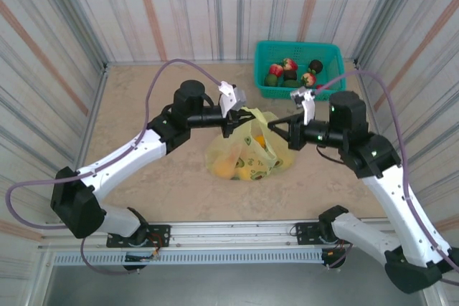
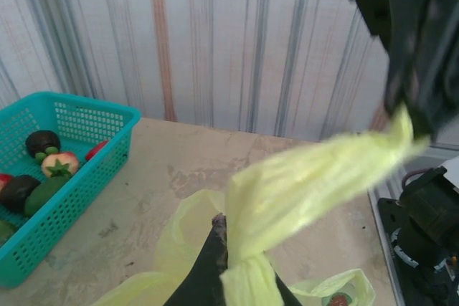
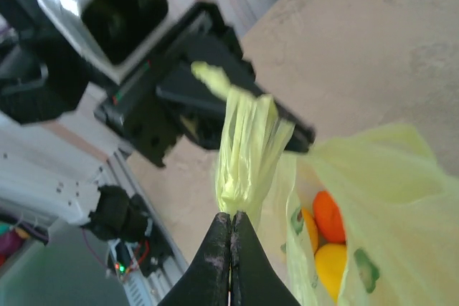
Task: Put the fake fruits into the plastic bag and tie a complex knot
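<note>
plastic bag [image 3: 401, 177] pinched, fake fruits [image 3: 328, 218] inside

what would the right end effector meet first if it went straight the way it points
The right end effector is shut on the bag handle strip, so that comes first; just beyond looks like the left end effector, though depth is unclear.

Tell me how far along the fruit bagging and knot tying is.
Done: orange and yellow fruits lie inside the plastic bag. In hand: the left hand and right hand are both shut on a bunched handle strip stretched between them. Left: no finished knot shows yet, and other fruits sit in the teal basket, so more bagging may remain.
</note>
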Controlling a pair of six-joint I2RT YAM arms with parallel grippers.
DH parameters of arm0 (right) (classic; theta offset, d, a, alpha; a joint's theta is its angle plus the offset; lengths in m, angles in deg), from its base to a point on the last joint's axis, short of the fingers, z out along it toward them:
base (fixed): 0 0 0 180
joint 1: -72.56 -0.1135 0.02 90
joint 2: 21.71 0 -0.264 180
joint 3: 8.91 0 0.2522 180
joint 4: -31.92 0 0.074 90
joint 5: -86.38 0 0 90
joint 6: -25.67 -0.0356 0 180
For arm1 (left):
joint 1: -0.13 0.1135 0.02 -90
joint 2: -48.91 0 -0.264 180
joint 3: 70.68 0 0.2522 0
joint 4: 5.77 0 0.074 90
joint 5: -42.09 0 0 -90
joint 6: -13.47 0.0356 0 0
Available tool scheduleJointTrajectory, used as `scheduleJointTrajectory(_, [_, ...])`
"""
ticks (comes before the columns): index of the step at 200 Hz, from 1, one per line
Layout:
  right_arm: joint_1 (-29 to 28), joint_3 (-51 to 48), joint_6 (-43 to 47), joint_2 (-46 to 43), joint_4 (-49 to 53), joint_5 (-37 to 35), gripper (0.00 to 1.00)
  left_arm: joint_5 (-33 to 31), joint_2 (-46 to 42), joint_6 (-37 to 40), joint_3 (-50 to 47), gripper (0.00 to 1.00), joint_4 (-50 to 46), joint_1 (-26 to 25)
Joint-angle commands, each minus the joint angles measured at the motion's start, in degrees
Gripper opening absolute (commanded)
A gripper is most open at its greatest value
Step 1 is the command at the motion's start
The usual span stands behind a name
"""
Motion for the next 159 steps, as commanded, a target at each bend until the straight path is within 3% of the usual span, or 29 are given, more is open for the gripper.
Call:
scheduleJointTrajectory(1, [-3.79,-5.26,1.20,-2.60,-1.55,2.65,0.00,-6.09,1.55,-1.84,2.09,0.00,-2.01,2.44])
scheduleJointTrajectory(27, [-7.98,-8.54,2.85,2.61,-2.98,-5.98,0.00,-5.82,1.43,-1.97,2.41,0.00,-2.12,2.44])
scheduleJointTrajectory(69, [-8.33,-9.83,2.33,12.56,-8.49,-17.13,0.00,-5.07,0.27,-2.22,1.46,0.00,-2.04,2.01])
scheduleJointTrajectory(115, [-8.22,-9.53,1.05,15.66,-12.68,-18.87,0.00,-3.45,-1.23,-2.35,-0.38,0.01,-1.76,1.00])
scheduleJointTrajectory(159, [-8.40,-10.39,0.73,13.28,-13.60,-17.27,0.00,-5.50,-2.96,0.97,-1.03,0.16,-5.87,0.93])
